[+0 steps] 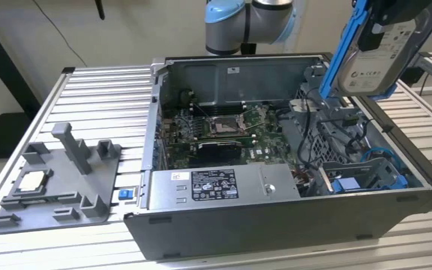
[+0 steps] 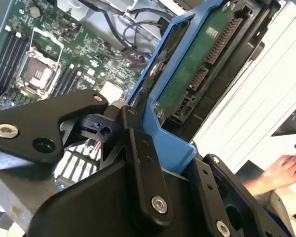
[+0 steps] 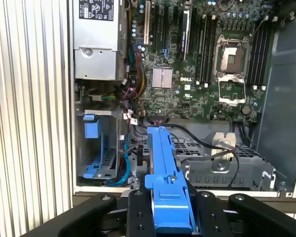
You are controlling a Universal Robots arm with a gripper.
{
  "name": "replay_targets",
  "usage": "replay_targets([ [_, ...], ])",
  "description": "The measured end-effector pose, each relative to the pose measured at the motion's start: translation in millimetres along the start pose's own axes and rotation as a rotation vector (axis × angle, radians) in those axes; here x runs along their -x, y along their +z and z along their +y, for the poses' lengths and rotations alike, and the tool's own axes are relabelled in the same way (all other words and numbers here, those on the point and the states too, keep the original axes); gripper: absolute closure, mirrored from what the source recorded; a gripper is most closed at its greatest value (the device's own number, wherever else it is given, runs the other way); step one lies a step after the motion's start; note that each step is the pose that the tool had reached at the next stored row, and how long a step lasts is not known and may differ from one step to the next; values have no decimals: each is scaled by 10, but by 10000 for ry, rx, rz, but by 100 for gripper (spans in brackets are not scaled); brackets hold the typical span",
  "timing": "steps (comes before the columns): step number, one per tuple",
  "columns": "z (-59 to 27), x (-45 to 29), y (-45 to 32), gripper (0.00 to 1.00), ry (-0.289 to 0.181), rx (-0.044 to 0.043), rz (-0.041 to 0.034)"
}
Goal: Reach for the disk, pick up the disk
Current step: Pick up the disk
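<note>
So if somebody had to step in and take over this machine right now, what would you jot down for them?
Gripper: shut on the disk, black fingers clamped on its blue frame.
Disk: lifted clear, held up on edge above the open computer case, over the side at the exterior view's right.
Done: reach and pick-up; the blue drive bay in the case is empty.
Left: nothing of the pick-up.
Note: a person's hand is beside the rig in the second wrist view.
</note>
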State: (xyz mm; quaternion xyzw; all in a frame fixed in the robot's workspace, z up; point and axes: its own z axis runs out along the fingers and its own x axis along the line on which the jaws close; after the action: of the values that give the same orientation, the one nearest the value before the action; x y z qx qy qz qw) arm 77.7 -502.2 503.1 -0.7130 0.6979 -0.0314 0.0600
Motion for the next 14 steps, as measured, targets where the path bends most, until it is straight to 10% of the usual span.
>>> replay_targets([
  [14, 5, -270, -9, 100, 0, 0, 1],
])
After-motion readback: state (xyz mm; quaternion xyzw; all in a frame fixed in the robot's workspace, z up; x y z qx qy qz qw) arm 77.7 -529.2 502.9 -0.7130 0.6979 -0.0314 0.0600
